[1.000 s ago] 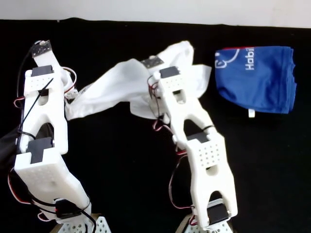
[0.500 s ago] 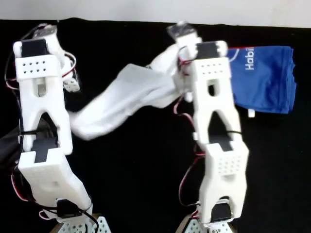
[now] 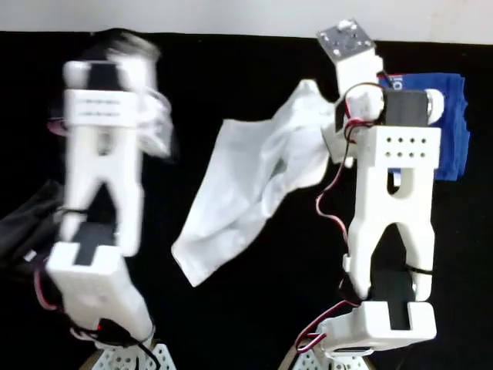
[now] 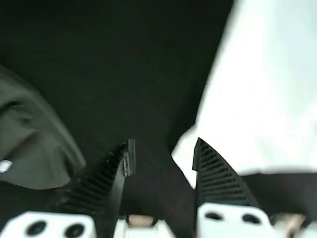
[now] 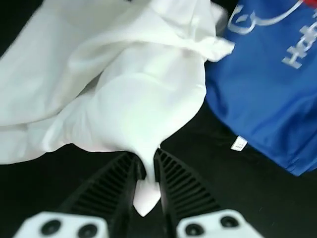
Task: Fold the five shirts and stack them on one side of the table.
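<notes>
Black table (image 3: 254,308), white shirt (image 3: 246,185) draped across its middle, one end held up beside the folded blue shirt (image 3: 456,131) at the far right side; right gripper (image 5: 147,173) clamped tight on that white cloth, left gripper (image 4: 163,158) partly open, nothing between its jaws

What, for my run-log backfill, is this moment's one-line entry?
right fingers: shut on white shirt | left fingers: open, empty | blue shirt: folded
</notes>
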